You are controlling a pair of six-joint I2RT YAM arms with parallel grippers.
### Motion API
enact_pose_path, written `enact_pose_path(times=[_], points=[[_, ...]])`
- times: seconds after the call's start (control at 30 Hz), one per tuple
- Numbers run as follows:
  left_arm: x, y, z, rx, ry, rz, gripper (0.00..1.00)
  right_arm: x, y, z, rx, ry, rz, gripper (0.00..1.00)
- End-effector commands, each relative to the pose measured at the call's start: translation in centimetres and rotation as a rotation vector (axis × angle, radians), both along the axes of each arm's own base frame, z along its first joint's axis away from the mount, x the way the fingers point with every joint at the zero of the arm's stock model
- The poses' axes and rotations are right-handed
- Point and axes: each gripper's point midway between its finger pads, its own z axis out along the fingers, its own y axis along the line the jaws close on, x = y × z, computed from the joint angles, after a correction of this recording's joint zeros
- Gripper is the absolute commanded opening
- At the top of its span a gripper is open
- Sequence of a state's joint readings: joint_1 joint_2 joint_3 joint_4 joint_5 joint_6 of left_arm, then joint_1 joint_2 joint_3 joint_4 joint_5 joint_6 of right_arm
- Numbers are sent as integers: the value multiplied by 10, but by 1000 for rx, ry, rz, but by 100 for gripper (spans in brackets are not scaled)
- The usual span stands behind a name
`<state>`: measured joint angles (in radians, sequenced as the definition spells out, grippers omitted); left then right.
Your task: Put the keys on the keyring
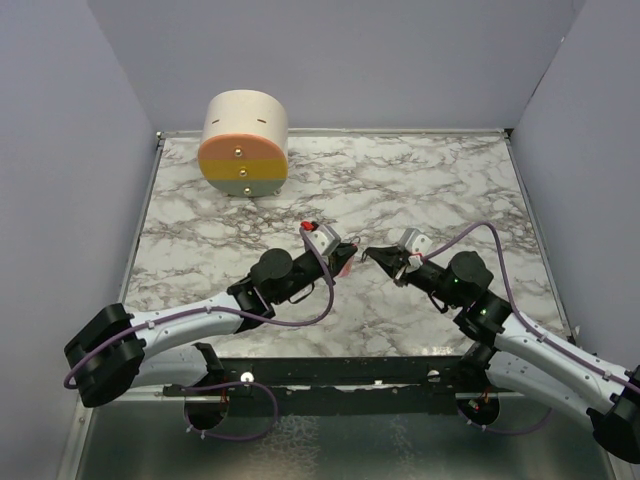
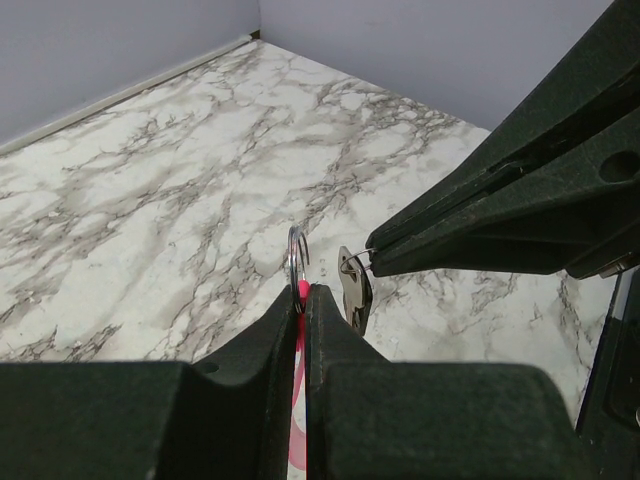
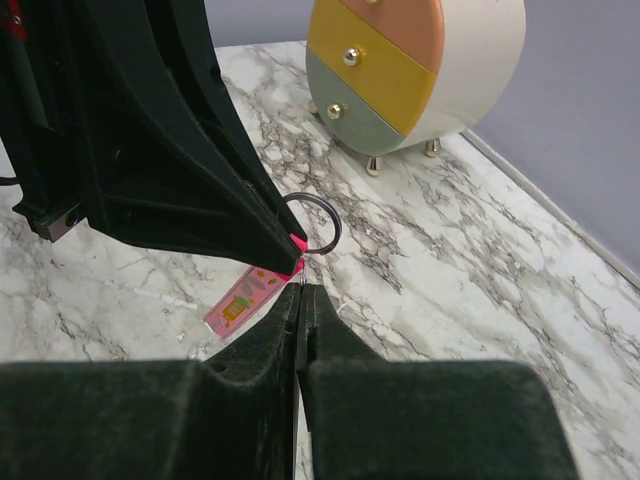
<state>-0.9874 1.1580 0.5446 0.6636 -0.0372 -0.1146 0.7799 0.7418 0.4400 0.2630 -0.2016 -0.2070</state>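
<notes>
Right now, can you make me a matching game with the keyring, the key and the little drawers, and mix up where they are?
Things:
1. keyring
2. key
3. drawer box

Places:
A. standing at the far left corner of the table
B. held in the shut tips of the left gripper
C. pinched by the right gripper

Pairs: 1-B, 2-C, 3-A
</notes>
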Motion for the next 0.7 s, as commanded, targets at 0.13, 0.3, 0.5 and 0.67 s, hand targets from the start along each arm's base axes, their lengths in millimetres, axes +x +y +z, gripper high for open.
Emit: enact_pose_path(times=[0.13,0.3,0.5,0.67], points=[[-2,-8,15,-28,-16,-40,0,-3,8,6,1,-21,41,1],[-3,-10,13,-22,-16,-54,0,-2,8,6,-2,-24,37,1],[-5,-11,13,-20,-17,-64,0,-2,7,7,-1,-28,34,1],[-6,-12,12,-18,-16,-70,0,0,7,6,-4,-28,29,1]])
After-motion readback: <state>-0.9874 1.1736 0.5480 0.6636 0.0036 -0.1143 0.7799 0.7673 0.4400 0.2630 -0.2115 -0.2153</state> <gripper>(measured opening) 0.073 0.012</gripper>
